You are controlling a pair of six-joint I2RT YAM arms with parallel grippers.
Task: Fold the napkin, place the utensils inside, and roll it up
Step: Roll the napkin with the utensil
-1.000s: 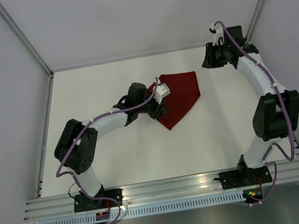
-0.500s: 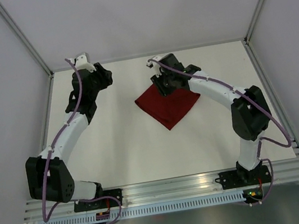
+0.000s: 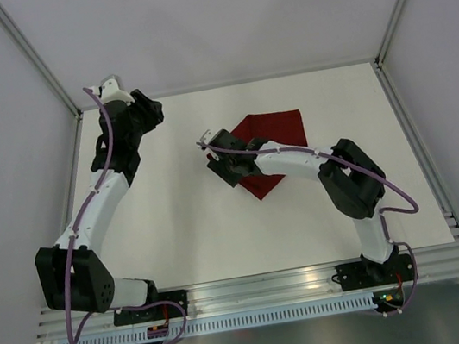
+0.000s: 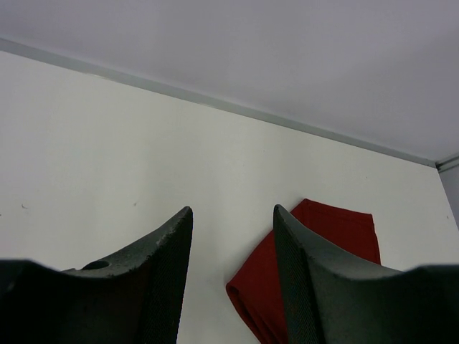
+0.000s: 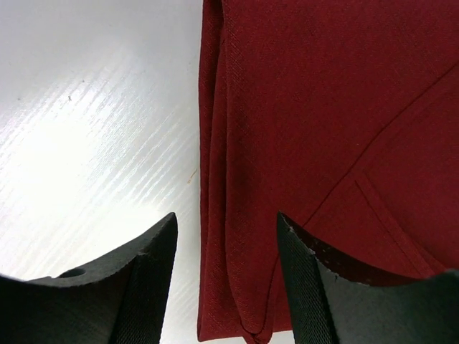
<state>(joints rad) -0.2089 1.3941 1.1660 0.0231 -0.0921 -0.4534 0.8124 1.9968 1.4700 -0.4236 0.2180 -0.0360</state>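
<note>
The right gripper (image 5: 226,223) holds its jaws apart, low over a folded edge of the maroon napkin (image 5: 323,107), clamping nothing. The left gripper (image 4: 233,215) hangs parted and empty near the far left of the white table (image 3: 177,224), well apart from the napkin, which lies mid-table. Grey walls (image 3: 214,17) surround the table.

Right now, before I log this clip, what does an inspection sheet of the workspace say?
Surface: white table.
Job's things: dark red napkin, folded, lying flat toward the far middle; no cutlery seen.
Clutter: nothing seen.
Pincers: left pincer open, empty, at the far left, away from the cloth; right pincer open, over the napkin's left folded edge.
Cables: purple cables run along both arms.
Surroundings: grey walls; metal rail at the near edge.
</note>
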